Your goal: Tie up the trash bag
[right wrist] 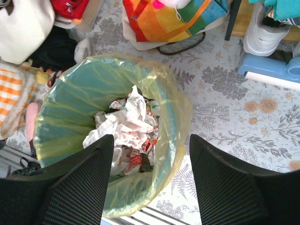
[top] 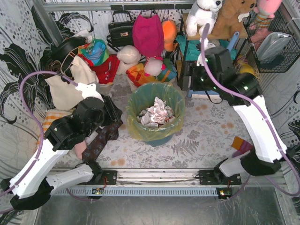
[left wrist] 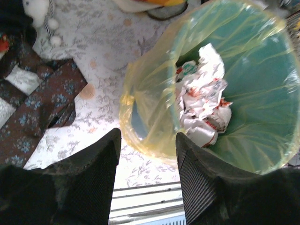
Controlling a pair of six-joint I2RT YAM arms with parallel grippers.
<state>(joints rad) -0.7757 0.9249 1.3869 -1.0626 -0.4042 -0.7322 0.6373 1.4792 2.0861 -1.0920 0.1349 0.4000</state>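
Observation:
The trash bag (top: pixel 176 101), thin yellow-green plastic, lines a round teal bin (top: pixel 161 139) in the middle of the floor, its top folded out over the rim. Crumpled white paper (top: pixel 154 115) lies inside. My left gripper (top: pixel 114 116) is open and empty, left of the bag; in the left wrist view (left wrist: pixel 147 157) the bag's folded rim (left wrist: pixel 140 126) lies just beyond the fingertips. My right gripper (top: pixel 201 77) is open and empty, raised to the bag's right; in the right wrist view (right wrist: pixel 151 159) the bag's right rim (right wrist: pixel 176 108) lies between the fingers, below them.
A dark patterned cloth (top: pixel 101 140) lies left of the bin. Bags, clothes and plush toys (top: pixel 147 33) are piled behind it, with a blue mop and a wire basket (top: pixel 276 42) at the back right. A metal rail (top: pixel 154 176) runs along the near edge.

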